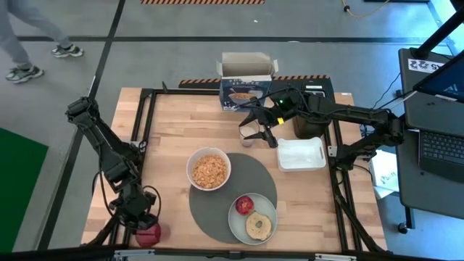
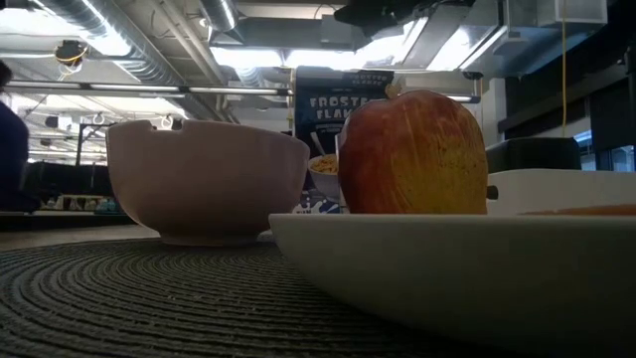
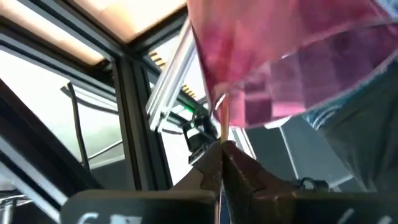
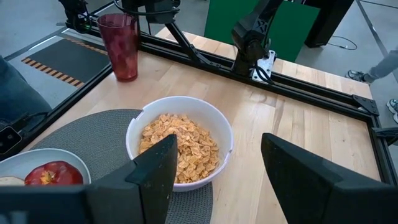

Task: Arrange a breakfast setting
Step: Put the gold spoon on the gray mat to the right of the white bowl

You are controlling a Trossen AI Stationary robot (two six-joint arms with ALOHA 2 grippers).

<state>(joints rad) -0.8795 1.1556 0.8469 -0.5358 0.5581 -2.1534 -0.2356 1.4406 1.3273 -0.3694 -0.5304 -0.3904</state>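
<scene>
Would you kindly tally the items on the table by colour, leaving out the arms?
White: 2, bowl and tray
Red: 2, apple and tumbler
Pale green: 1, plate
Dark grey: 1, mat
Blue: 1, cereal box
Black: 1, toaster
Tan: 1, bagel half
Clear: 1, glass
Total: 10

Left arm folded along table's left edge, elbow bent, wrist turned down at near-left corner. Left gripper (image 1: 142,221) fingers (image 3: 239,174) pressed together, no gap between tips. Right arm stretched from right side across far edge, wrist angled down. Right gripper (image 1: 259,134) fingers (image 4: 155,171) spread wide, nothing between them.
</scene>
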